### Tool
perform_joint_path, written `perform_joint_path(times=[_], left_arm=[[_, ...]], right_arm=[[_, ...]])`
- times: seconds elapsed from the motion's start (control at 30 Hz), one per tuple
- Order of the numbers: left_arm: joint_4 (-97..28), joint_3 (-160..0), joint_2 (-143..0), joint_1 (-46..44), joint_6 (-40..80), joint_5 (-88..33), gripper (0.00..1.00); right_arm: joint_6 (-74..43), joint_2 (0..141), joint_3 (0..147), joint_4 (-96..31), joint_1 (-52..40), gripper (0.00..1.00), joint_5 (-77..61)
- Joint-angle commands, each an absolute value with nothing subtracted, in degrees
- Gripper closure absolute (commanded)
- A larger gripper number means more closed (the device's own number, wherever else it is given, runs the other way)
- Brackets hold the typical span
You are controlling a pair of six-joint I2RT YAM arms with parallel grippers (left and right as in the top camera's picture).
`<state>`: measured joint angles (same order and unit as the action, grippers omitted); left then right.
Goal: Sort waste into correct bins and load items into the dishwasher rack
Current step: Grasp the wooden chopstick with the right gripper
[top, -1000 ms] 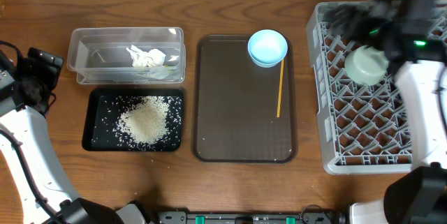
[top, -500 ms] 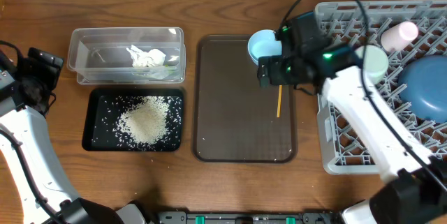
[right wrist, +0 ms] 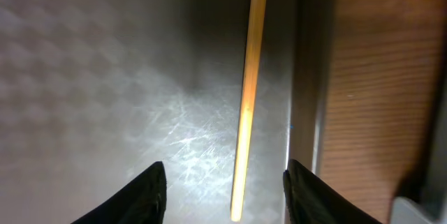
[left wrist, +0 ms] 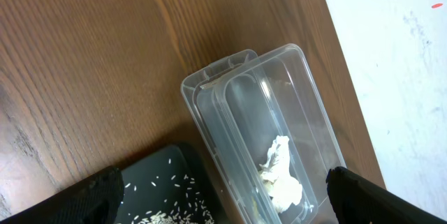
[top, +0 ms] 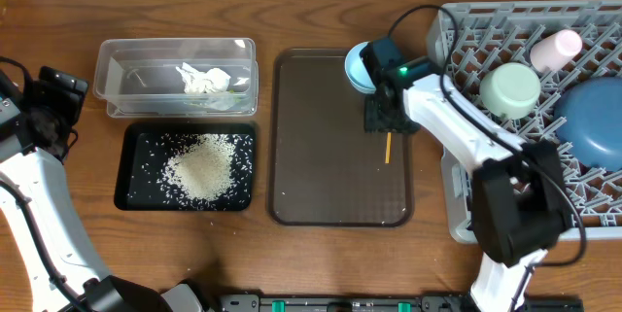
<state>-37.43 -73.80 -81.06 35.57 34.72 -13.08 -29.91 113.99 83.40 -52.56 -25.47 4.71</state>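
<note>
With right gripper parted astride the yellow stick on the brown tray near the light-blue bowl: centre on it, close firmly, lift level toward the rack. Leave left gripper spread wide near the clear tub.

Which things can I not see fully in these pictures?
- Overhead: light-blue bowl, partly under the right gripper.
- Overhead: yellow stick, upper end under the same gripper; the right wrist view cuts it at the top edge.
- Overhead: dark-blue bowl and rack, cut by the right edge.
- Left wrist: black tray, cut by the bottom edge.
</note>
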Motion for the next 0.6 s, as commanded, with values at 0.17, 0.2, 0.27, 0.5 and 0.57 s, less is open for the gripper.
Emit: perform_joint_path(times=[0.17, 0.2, 0.27, 0.5, 0.57], left_arm=[[-37.50, -73.71, -81.23, 35.73, 34.79, -12.34, 0.05], [-37.50, -73.71, -81.23, 35.73, 34.79, -12.34, 0.05], [-37.50, -73.71, -81.23, 35.73, 34.79, -12.34, 0.05], [-37.50, -73.71, -81.23, 35.73, 34.79, -12.34, 0.05], [-37.50, -73.71, -81.23, 35.73, 34.79, -12.34, 0.05]], right_arm=[[-31.27, 119.68, 82.98, -51.44, -25.93, 0.52, 4.45], [-31.27, 120.36, 82.96, -50.85, -25.87, 0.52, 4.43], [-31.24, 121.43, 82.96, -49.89, -25.67, 0.51, 4.43], [-31.24, 122.02, 82.70, -48.36, -24.40, 0.58, 3.84], [-31.20, 122.02, 82.70, -48.51, -24.18, 0.64, 3.81]])
